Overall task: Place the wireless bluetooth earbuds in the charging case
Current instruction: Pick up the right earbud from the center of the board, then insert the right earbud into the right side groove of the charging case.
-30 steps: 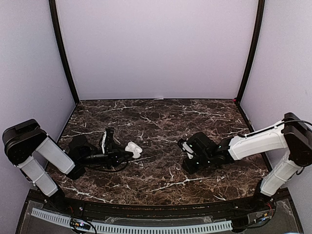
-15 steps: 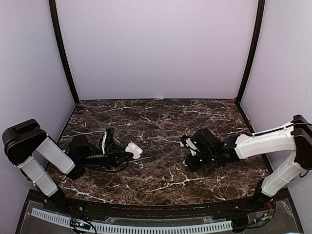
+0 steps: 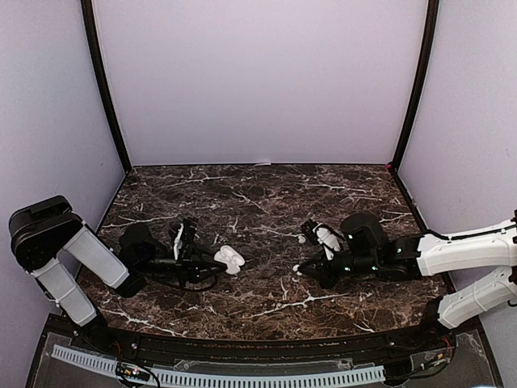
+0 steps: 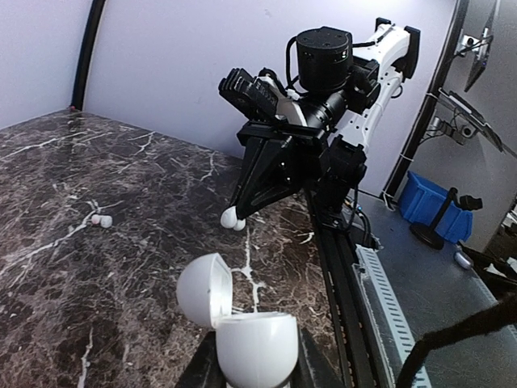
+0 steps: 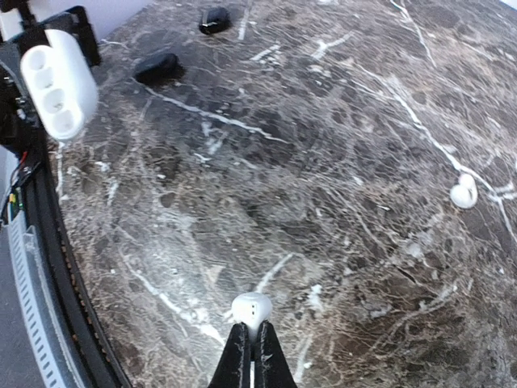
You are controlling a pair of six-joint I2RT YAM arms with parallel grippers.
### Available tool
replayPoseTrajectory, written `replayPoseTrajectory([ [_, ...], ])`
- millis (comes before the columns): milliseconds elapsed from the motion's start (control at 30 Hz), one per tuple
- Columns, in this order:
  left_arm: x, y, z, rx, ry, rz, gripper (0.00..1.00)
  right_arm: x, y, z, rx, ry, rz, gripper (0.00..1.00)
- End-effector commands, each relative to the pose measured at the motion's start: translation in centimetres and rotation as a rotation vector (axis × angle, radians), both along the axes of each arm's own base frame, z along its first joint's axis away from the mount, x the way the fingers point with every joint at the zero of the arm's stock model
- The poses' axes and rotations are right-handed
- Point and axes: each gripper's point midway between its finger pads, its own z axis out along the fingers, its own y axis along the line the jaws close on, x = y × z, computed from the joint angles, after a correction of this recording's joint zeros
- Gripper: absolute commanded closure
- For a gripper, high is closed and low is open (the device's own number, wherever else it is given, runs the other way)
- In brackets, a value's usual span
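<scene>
My left gripper (image 3: 220,257) is shut on a white oval charging case (image 3: 231,259) and holds it with the lid open. In the left wrist view the case (image 4: 247,346) fills the bottom, lid (image 4: 205,289) tipped to the left. My right gripper (image 3: 302,270) is shut on a white earbud (image 5: 252,307), pinched at the fingertips well above the marble. The left wrist view shows that earbud (image 4: 233,217) hanging from the right gripper (image 4: 240,212), still apart from the case. A second white earbud (image 3: 301,238) lies loose on the table; it also shows in the right wrist view (image 5: 464,192).
Two small black oval objects (image 5: 156,67) (image 5: 214,19) lie on the marble near the left arm; I cannot tell if they are buds or cases. The black front rail (image 4: 343,283) runs along the table's near edge.
The right arm has stretched out and turned left toward the case, carrying the earbud. The left gripper with the case has shifted slightly right.
</scene>
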Motion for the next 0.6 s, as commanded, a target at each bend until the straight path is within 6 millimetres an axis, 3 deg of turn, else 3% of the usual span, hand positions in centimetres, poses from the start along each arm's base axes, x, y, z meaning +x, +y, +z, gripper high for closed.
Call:
replayPoseTrajectory([
  [0,-2.3,-1.1,1.1,-0.042,-0.064,-0.146,0.86,-2.0,2.6,4.2,0.194,-0.104,0.144,1.00],
  [200,-3.8,-1.4,1.3,-0.073,-0.061,-0.237,0.86,-3.8,3.7,6.2,0.277,-0.166,0.234,1.00],
  [567,-4.4,-1.4,1.3,-0.106,-0.058,-0.276,0.87,-6.0,5.7,8.6,0.392,-0.250,0.325,1.00],
])
